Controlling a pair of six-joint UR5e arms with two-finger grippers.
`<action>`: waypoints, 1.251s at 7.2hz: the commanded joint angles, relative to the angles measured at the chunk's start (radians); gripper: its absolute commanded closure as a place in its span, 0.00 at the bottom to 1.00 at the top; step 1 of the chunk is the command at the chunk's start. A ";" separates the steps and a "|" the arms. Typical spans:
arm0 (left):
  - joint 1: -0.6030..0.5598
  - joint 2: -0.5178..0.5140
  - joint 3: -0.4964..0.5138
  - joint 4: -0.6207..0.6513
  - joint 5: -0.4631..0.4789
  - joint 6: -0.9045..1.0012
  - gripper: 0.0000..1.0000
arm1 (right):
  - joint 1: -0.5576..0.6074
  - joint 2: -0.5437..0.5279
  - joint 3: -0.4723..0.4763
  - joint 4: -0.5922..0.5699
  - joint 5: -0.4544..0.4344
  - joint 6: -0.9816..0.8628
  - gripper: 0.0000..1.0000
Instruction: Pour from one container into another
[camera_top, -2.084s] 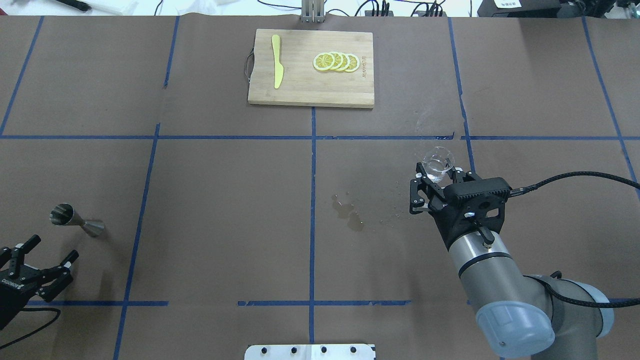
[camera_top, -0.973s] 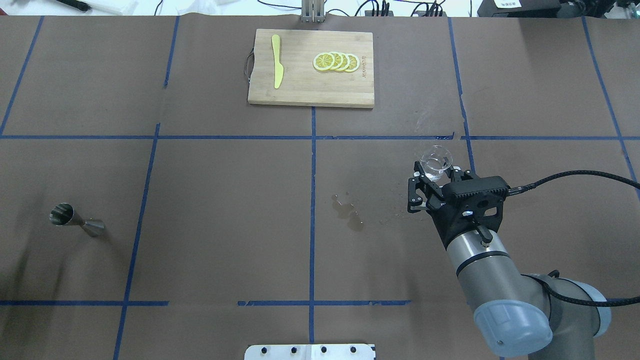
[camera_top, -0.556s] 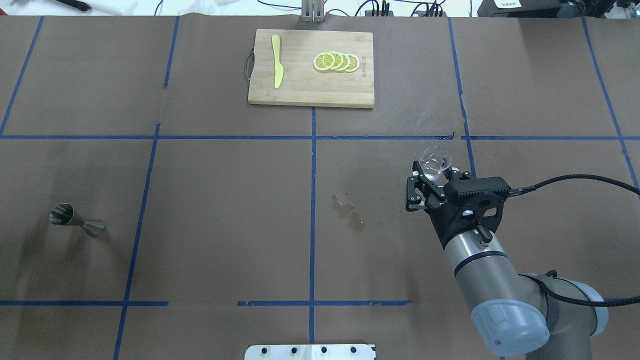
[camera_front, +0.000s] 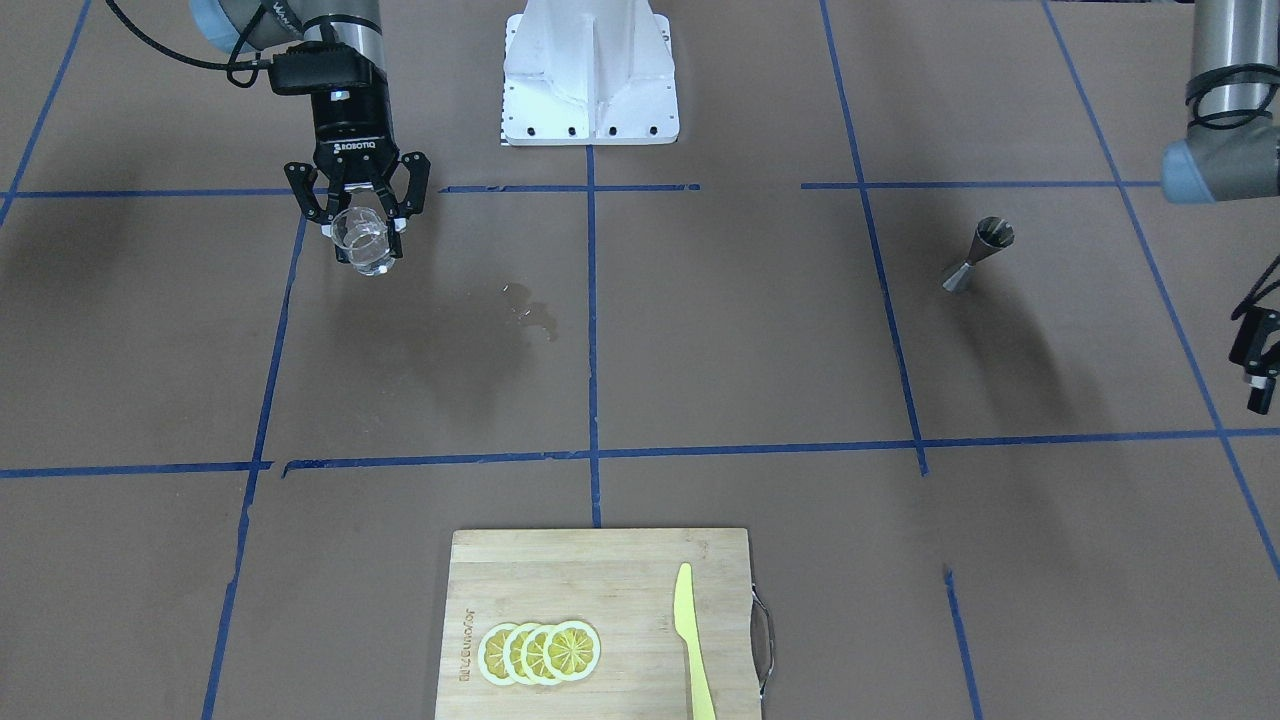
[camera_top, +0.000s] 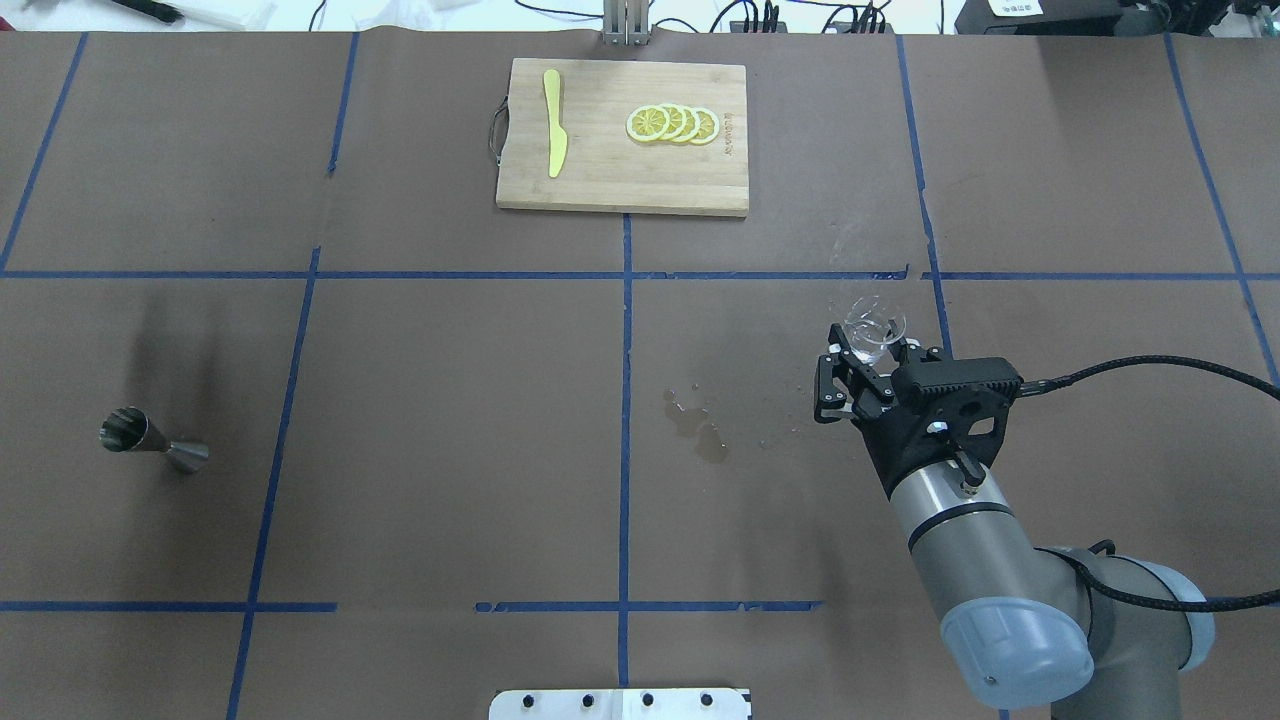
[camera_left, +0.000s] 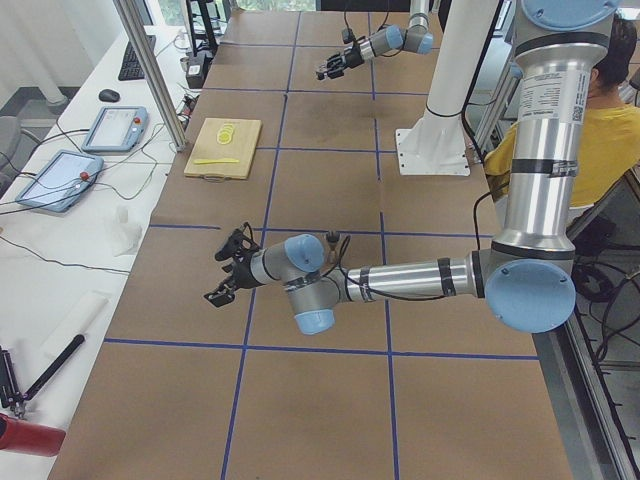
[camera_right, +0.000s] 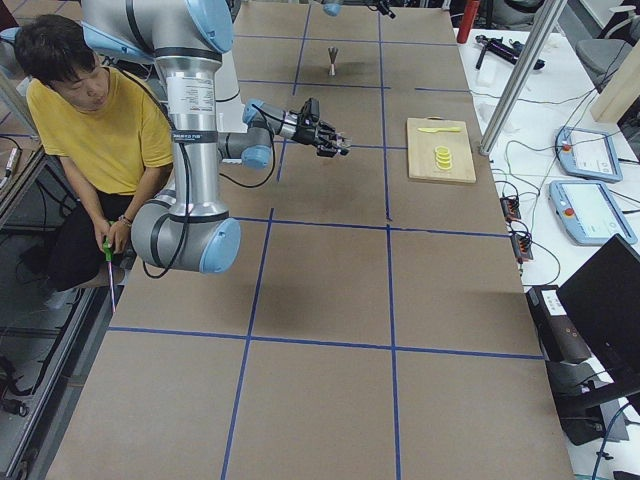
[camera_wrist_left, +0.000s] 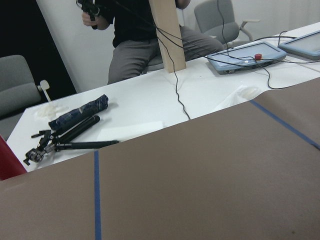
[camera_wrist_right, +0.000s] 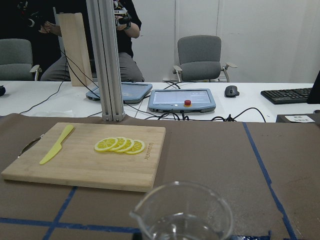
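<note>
My right gripper (camera_top: 868, 352) is shut on the small clear glass cup (camera_top: 874, 330), held upright above the table's right half; from the front, the gripper (camera_front: 363, 222) pinches the cup (camera_front: 364, 243) from above. The cup's rim (camera_wrist_right: 182, 214) fills the bottom of the right wrist view, with a little clear liquid inside. The silver jigger (camera_top: 150, 443) stands alone far away on the left side, also seen from the front as the jigger (camera_front: 978, 254). My left gripper (camera_front: 1257, 368) hangs open at the frame's edge, apart from the jigger; the overhead view does not show it.
A small puddle (camera_top: 697, 428) and droplets lie between the centre line and the cup. At the far edge sits a wooden cutting board (camera_top: 610, 185) with lemon slices (camera_top: 672, 124) and a yellow knife (camera_top: 553, 122). A white base plate (camera_front: 590, 75) is at my side.
My left gripper, open beside the jigger two seconds ago, has moved forward and up, out of the overhead view. My right gripper has drifted slightly with the cup still in it.
</note>
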 joint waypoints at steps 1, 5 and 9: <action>-0.124 -0.026 -0.065 0.298 -0.242 0.089 0.00 | -0.001 -0.020 -0.099 0.148 -0.003 0.039 1.00; -0.125 -0.006 -0.082 0.297 -0.244 0.083 0.00 | 0.000 -0.146 -0.212 0.297 -0.011 0.045 1.00; -0.125 -0.008 -0.093 0.299 -0.239 0.074 0.00 | 0.000 -0.180 -0.304 0.301 -0.014 0.163 0.99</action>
